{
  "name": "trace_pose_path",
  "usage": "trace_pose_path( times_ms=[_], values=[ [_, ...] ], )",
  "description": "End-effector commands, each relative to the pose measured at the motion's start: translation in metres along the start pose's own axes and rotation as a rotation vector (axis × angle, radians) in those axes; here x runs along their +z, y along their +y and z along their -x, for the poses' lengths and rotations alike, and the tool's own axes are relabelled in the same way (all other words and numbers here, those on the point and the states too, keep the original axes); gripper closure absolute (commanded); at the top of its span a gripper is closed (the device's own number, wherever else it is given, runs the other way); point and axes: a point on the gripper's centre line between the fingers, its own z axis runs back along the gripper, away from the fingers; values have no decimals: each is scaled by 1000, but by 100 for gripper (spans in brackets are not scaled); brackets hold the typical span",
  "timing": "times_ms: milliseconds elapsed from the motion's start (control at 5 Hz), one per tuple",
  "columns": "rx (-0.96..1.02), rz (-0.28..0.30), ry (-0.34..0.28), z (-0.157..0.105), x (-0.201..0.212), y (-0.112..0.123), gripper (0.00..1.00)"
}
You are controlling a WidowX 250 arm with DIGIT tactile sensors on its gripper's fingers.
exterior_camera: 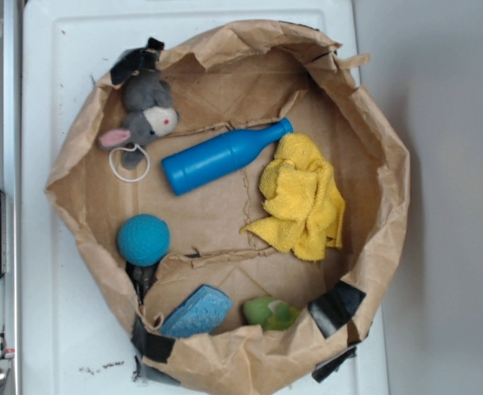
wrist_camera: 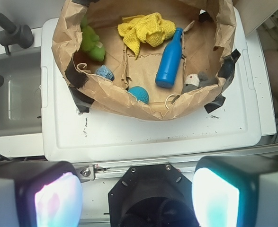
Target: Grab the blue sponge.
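Sponge [exterior_camera: 198, 313] leans on the bag's [exterior_camera: 389, 164] near wall beside the ball [exterior_camera: 143, 239]; fingers [wrist_camera: 214, 198] spread wide, should drop in steeply.

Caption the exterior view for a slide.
Paper-walled bin holding blue sponge, bottle, ball, yellow cloth, plush toys.

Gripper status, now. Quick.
Gripper: open, holding nothing. Its fingers sit wide apart, well back from the paper bag, where the blue sponge lies untouched.
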Motion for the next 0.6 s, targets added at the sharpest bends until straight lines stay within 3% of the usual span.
trace_pose_path(
  times_ms=[0,200,400],
  values=[
    [0,0,0,0,0,0,0],
    [91,16,-55,-41,-3,-11,0],
    [229,-10,-77,-76,-15,-6,0]
  ],
)
